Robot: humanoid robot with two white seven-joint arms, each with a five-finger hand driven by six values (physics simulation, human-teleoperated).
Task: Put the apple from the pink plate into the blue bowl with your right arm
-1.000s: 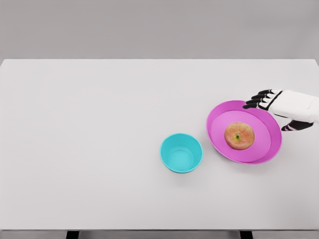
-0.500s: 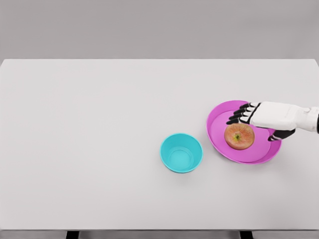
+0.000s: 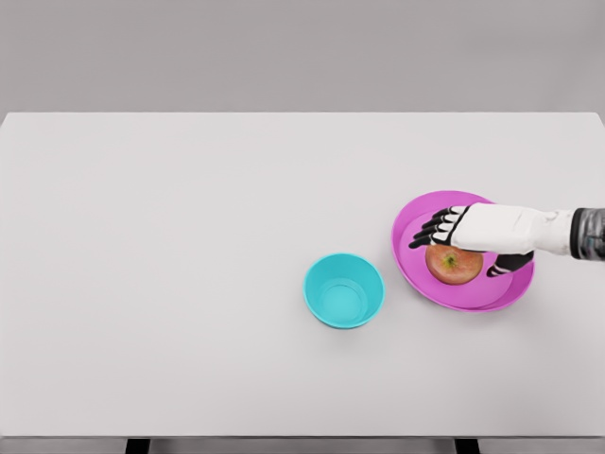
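On the wide white table, the shallow round pink plate lies under the right hand, whose spread fingers hold nothing. The red-yellow apple sits on the plate just below the palm; closing off-centre could roll it away, short of the small blue bowl left of the fingertips.

right robot hand extended, fingers spread

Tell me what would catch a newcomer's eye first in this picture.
The pink plate at the table's right, with an apple on it and the robot's white right hand reaching over the apple, fingers spread, not yet gripping. Next, the blue bowl just left of the plate, near the middle of the white table.
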